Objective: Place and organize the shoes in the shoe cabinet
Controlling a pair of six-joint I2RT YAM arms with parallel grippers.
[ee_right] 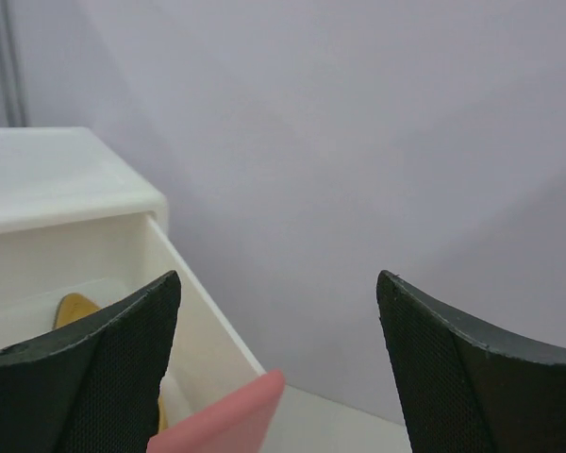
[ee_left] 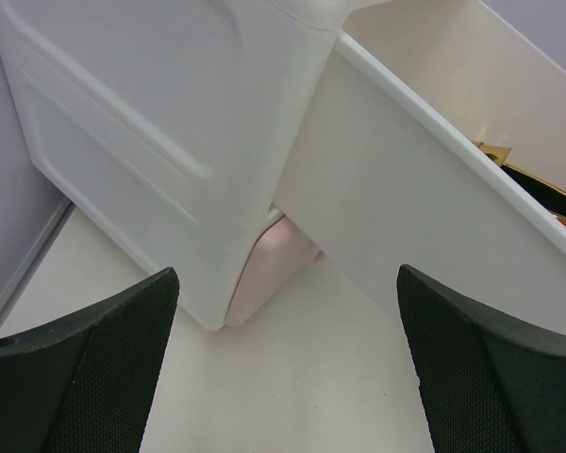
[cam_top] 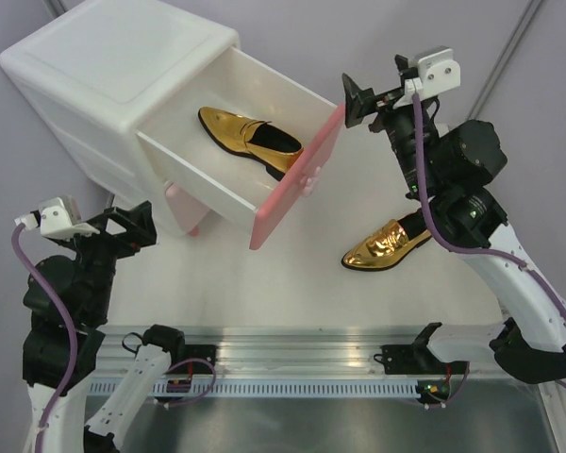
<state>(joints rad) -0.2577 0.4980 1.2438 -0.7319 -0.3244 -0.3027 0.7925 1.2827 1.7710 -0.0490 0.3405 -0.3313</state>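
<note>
Top view: cabinet [cam_top: 94, 66] upper left, its upper drawer [cam_top: 292, 184] pulled out, gold shoe [cam_top: 248, 140] lying inside. Second gold shoe [cam_top: 385, 247] on table [cam_top: 292, 293], centre right. Left gripper [cam_top: 137, 226] lower left beside the cabinet; right gripper [cam_top: 354, 102] upper right, near the drawer's pink front.

Left wrist: jaws spread, nothing between; cabinet [ee_left: 151, 123] side and drawer [ee_left: 424, 189] wall ahead.

Right wrist: jaws spread, empty; drawer [ee_right: 226, 420] and gold shoe [ee_right: 75, 307] lower left.

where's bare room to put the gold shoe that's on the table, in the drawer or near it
In the open drawer, bare floor lies on both sides of the gold shoe inside, along each side wall. The table is bare between the pink front and the loose gold shoe. The left fingers sit well above the cabinet base.
</note>
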